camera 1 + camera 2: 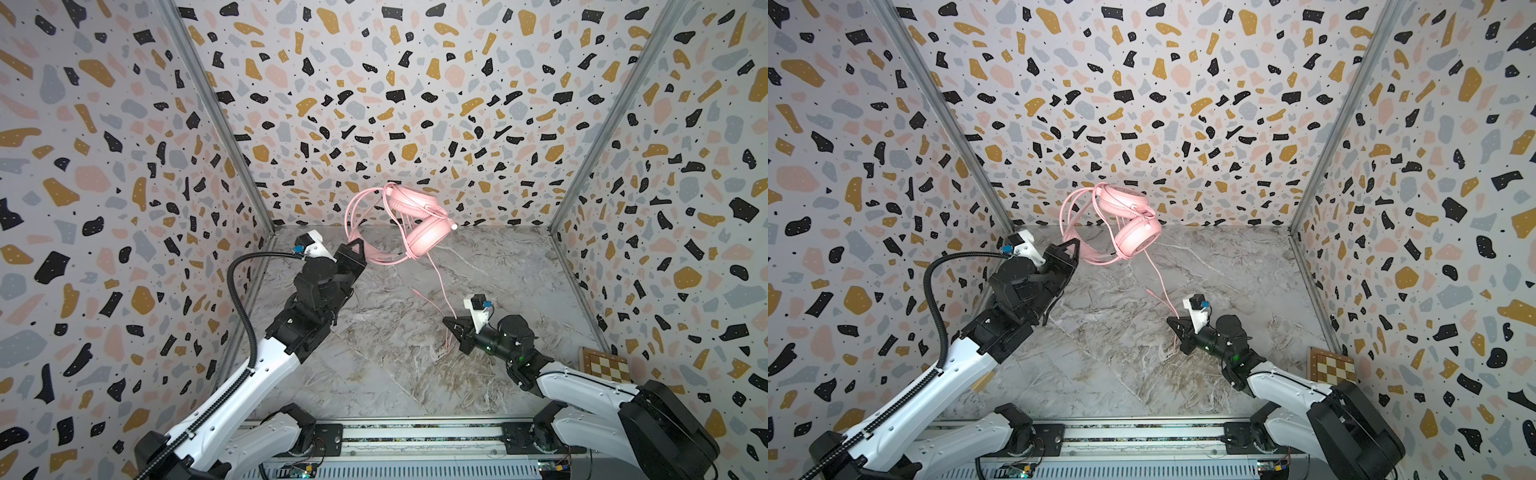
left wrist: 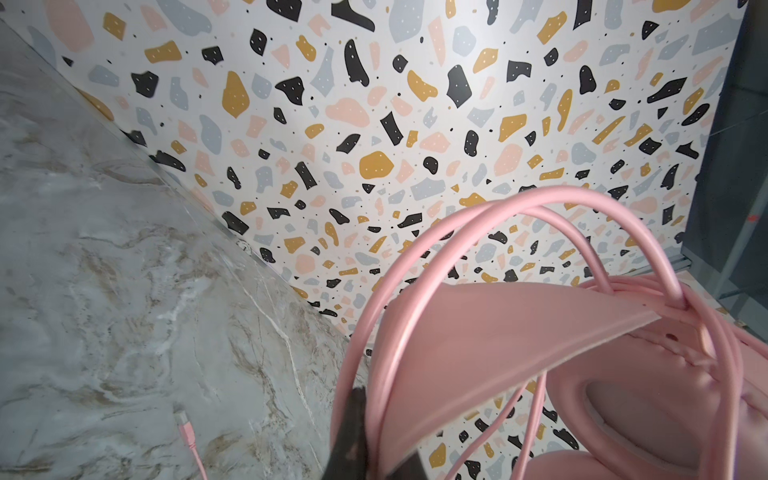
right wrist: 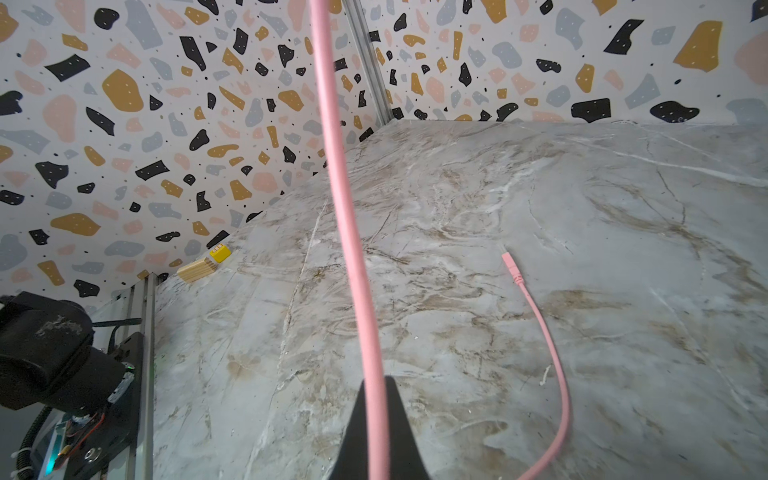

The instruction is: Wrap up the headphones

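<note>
**Top views: headphones aloft, cable pinched lower down**

In both top views the headphones [image 1: 415,220] hang clear of the marble table [image 1: 386,374], near the back wall. The left gripper [image 1: 356,246] is clamped tight on the headband [image 2: 478,345]. The left wrist view cuts its fingers [image 2: 351,432] off at the frame edge, so the exact bite is hidden. Loops of cable [image 1: 438,278] cross the earcups, too tangled to count. The right gripper [image 3: 376,399] is closed on the cable lower down, low over the table. Past it the cable leaves the right wrist frame, re-enters and ends in the plug [image 3: 511,266], lying flat. A chessboard [image 1: 604,365] is partly hidden by the right arm.
</note>
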`<action>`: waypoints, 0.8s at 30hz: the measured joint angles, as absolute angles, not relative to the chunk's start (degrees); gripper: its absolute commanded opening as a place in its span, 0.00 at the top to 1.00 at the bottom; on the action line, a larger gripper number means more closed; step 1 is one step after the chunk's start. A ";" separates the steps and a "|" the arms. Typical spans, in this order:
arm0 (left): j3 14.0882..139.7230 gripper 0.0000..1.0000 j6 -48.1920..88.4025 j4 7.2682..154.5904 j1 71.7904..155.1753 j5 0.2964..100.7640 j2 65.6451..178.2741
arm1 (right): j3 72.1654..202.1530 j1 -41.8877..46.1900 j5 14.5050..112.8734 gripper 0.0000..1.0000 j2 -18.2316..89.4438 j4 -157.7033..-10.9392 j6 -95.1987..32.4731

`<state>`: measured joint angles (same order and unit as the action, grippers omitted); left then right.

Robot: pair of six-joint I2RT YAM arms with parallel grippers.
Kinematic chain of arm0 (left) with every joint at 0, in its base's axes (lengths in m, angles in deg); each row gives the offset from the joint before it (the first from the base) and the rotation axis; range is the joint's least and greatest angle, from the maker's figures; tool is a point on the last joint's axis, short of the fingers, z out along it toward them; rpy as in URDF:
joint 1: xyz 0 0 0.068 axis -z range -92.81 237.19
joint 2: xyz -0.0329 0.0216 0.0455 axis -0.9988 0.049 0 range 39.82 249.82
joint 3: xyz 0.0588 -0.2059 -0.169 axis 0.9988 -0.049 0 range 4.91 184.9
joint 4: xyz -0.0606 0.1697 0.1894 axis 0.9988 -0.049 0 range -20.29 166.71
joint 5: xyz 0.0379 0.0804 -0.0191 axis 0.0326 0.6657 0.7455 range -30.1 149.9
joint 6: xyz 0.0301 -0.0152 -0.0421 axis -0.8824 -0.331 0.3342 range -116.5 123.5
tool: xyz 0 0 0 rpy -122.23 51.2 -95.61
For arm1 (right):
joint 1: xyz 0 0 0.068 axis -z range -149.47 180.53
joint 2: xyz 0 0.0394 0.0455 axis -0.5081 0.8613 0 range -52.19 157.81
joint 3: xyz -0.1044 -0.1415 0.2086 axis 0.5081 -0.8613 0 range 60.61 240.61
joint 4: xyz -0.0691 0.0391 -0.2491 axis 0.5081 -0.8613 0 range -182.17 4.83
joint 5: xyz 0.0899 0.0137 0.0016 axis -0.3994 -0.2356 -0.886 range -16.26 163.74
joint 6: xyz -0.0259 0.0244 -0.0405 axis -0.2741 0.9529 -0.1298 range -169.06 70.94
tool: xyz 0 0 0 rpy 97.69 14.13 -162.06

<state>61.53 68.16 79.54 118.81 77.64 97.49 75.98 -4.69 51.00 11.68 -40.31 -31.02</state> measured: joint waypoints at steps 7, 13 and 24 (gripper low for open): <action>62.16 1.00 60.49 76.20 118.83 86.69 99.04 | 74.80 -6.76 49.86 1.00 9.58 -38.82 -32.59; 62.90 1.00 55.09 74.95 120.97 93.35 107.43 | 74.47 -9.45 49.56 1.00 8.80 -38.43 -34.34; 62.97 1.00 39.62 69.44 130.68 105.83 117.59 | 73.58 -10.63 52.46 1.00 5.02 -38.63 -36.59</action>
<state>62.97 39.62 69.44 130.68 105.83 117.59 73.58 -10.63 52.46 5.02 -38.63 -36.59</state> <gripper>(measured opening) 0.057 0.057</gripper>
